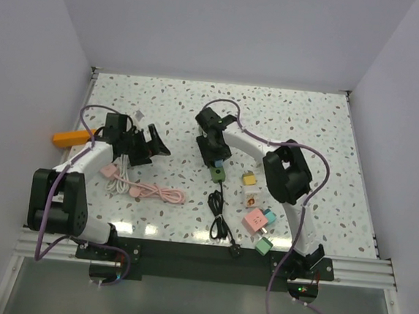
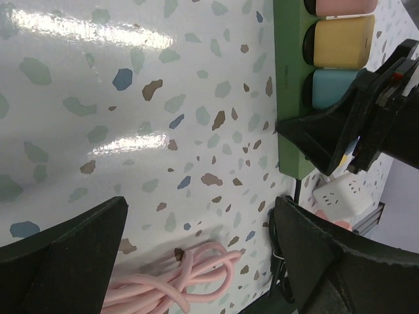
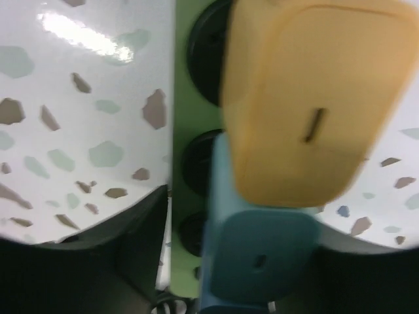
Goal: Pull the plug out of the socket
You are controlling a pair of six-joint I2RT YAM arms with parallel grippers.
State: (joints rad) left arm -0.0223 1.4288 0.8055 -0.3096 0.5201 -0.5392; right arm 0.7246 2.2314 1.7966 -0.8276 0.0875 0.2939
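Note:
A green socket strip lies on the speckled table with a pink plug, a yellow plug and a blue plug standing in it. My right gripper straddles the blue plug at the strip's near end; a gap still shows between the left finger and the plug. Seen from above, the right gripper hangs over the strip. My left gripper is open and empty to the strip's left, above a coiled pink cable.
The strip's black cord runs toward the near edge. Several loose adapters lie to its right: yellow, pink, green. An orange object sits at the far left. A pink cable lies in front of the left arm.

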